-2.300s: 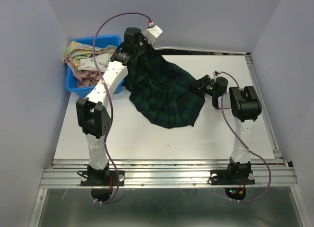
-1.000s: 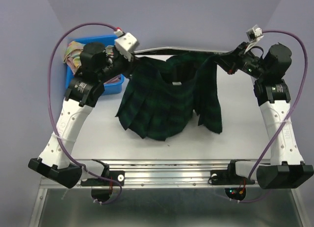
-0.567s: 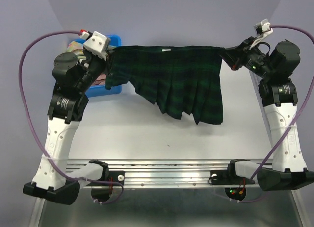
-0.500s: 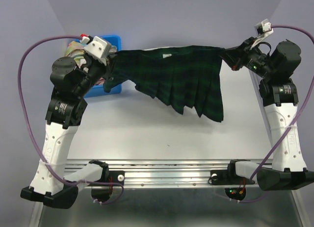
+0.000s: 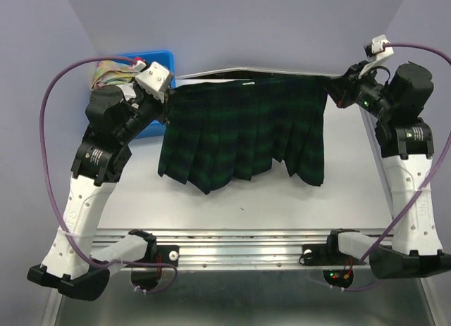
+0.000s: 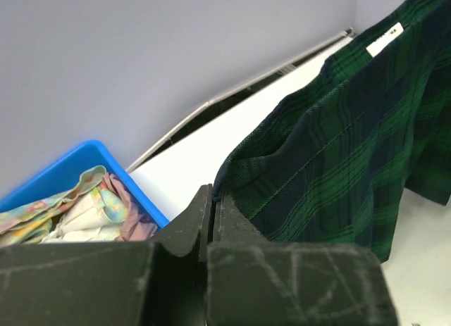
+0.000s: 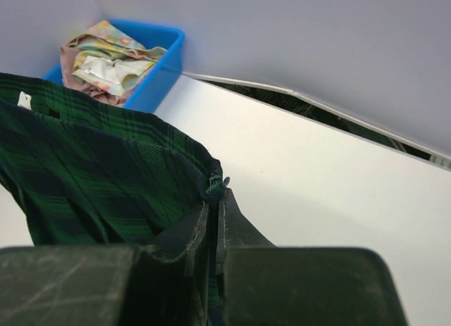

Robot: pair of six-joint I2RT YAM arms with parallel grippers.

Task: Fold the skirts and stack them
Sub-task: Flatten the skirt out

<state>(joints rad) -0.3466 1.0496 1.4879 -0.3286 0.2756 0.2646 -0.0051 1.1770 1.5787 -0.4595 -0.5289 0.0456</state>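
plaid skirt [image 5: 243, 132] now hangs flat, hem evened out since a moment ago, so it's ready to lay down. left gripper [image 5: 168, 102] at 9 o'clock and right gripper [image 5: 332, 89] at 3 both clamp its waistband corners. bare table [image 5: 232, 206] toward 6; blue bin [image 5: 159, 57] with floral skirt [image 5: 113, 75] at 10

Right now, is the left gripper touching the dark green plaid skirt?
Touching: the left wrist view shows left gripper pinching the dark green plaid skirt.

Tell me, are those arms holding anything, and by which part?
Yes: the plaid skirt, hanging between them. The left gripper pinches one top corner, the right gripper the other.
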